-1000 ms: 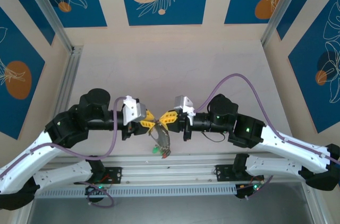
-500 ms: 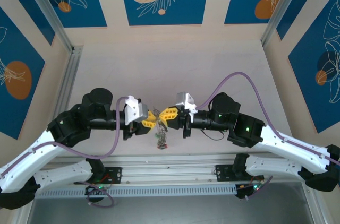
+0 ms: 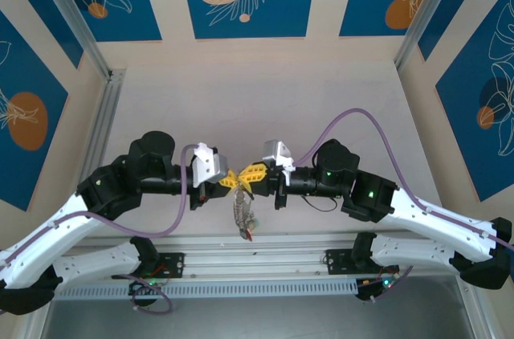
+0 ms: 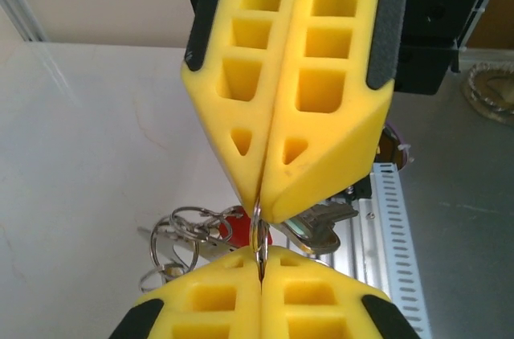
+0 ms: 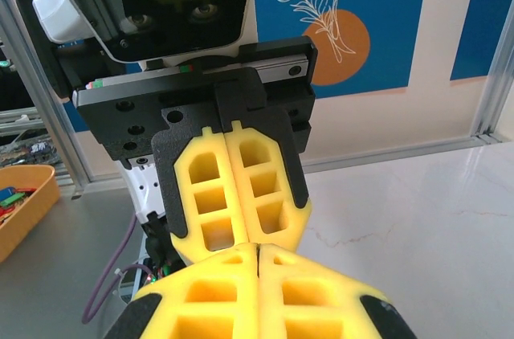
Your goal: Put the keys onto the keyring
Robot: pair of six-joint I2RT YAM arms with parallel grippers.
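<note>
While left tool [image 4: 262,260] and right tool [image 4: 260,209] pinch keyring [image 4: 259,234] shut, left wrist view, keys [image 3: 245,222] dangle below, top view.

Yellow fingers [image 4: 321,90], silvery keyring [image 4: 258,231], red-headed key [image 4: 234,222].

No legible text, labels, brands or numbers in any view; blue wall panels [image 3: 277,10] carry only leaf-and-circle artwork, no lettering.
</note>
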